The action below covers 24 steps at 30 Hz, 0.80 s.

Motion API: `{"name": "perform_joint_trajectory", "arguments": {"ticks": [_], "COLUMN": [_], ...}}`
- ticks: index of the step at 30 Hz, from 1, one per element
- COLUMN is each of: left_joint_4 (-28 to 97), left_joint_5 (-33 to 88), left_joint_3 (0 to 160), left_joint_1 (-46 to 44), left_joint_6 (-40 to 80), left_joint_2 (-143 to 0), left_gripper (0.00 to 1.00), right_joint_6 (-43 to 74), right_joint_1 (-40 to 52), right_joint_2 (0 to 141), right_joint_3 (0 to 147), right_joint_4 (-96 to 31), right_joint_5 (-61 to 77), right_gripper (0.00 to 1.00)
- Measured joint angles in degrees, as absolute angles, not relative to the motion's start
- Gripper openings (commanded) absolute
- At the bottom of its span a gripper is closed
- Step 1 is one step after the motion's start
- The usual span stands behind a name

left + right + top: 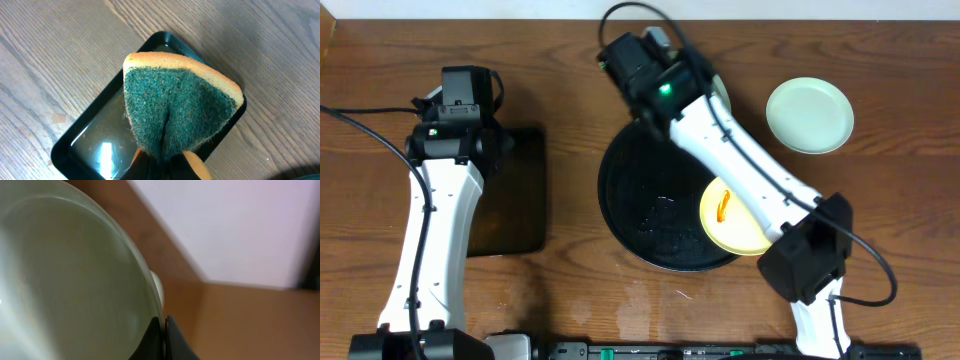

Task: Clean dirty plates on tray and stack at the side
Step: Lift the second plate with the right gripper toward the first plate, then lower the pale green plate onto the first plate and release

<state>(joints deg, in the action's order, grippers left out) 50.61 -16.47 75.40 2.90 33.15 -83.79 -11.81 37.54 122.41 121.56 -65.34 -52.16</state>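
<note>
The round black tray (pixel 640 200) sits at the table's middle. A pale yellow plate (pixel 745 232) with an orange smear lies on its right rim, partly under my right arm. A pale mint plate (pixel 810 115) lies on the wood to the right of the tray, with no smear showing. My right gripper (pixel 164 325) is shut on the rim of another mint plate (pixel 65 280), held tilted above the tray's far edge; only a pale sliver (pixel 724 96) shows overhead. My left gripper (pixel 167 157) is shut on a green-and-yellow sponge (pixel 175 105) above the small rectangular tray (pixel 90 145).
The small black rectangular tray (pixel 520 200) lies at the left under my left arm. The table's far edge and a pale wall lie just behind the held plate (pixel 240 230). My right arm stretches diagonally over the round tray.
</note>
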Motion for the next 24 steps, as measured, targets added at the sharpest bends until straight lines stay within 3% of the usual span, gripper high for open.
{"name": "perform_joint_trajectory", "arguments": {"ticks": [6,14,24], "left_joint_4": [50.59,50.63,50.59], "left_joint_5": [-16.47,-16.47,-16.45], "left_joint_3": [75.4,75.4,75.4], "left_joint_1": [2.9,2.9,2.9], "left_joint_6": [33.15,33.15,33.15], "left_joint_2": [-83.79,-83.79,-83.79], "left_gripper": [0.07,0.07,0.07], "right_joint_6": [0.14,2.33,2.55], "right_joint_1": [21.23,-6.55,-17.15], "right_joint_2": [120.81,118.93,118.85], "right_joint_3": [121.86,121.93,107.07], "right_joint_4": [-68.4,-70.41,-56.03], "right_joint_5": [-27.53,-0.3,8.93], "right_gripper": [0.01,0.01,0.01]}}
